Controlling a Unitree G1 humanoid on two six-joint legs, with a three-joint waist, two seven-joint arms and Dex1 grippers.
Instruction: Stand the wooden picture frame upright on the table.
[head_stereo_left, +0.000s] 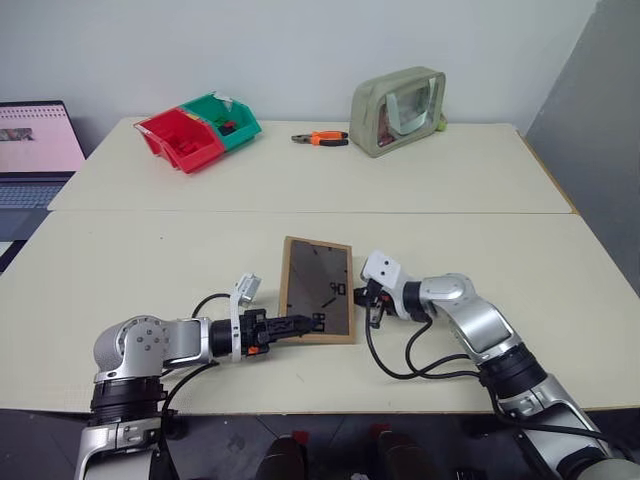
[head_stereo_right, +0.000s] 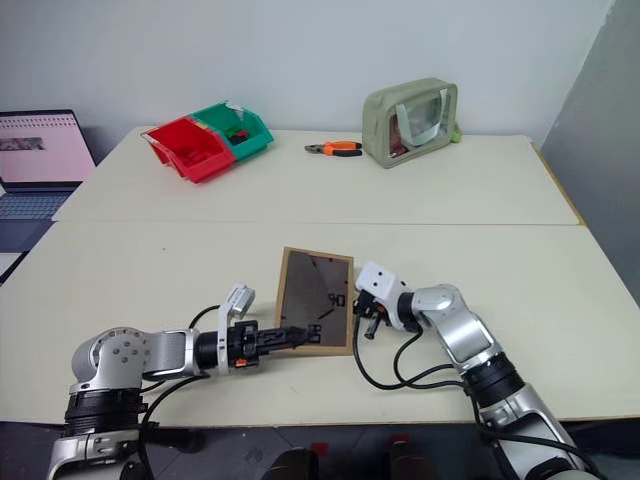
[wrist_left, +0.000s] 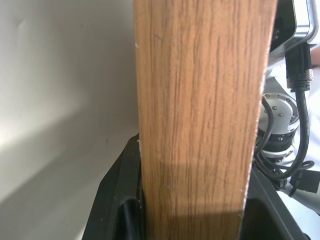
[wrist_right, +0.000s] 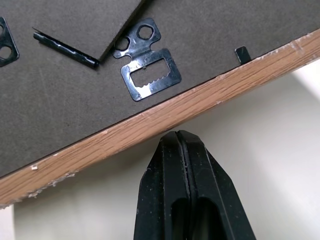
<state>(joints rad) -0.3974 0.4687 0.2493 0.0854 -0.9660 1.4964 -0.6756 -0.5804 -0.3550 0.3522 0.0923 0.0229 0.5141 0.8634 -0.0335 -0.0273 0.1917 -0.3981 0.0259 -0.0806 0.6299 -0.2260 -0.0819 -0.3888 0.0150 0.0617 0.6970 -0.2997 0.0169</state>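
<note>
I have the left gripper (head_stereo_left: 300, 324) clamped on the near left corner of the wooden picture frame (head_stereo_left: 316, 289), 1 finger on each face of the rim. The frame lies back-up on the table (head_stereo_left: 150, 260), its long axis running away from those fingers. The right gripper (head_stereo_left: 366, 298), fingers pressed shut and empty, touches the frame's right edge, so both arms are equally near.

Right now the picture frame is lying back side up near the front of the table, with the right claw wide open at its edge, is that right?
Not quite. The right claw is shut, its fingers pressed together at the wooden edge, as the right wrist view shows. The rest holds: the picture frame lies back side up near the front of the table.
</note>
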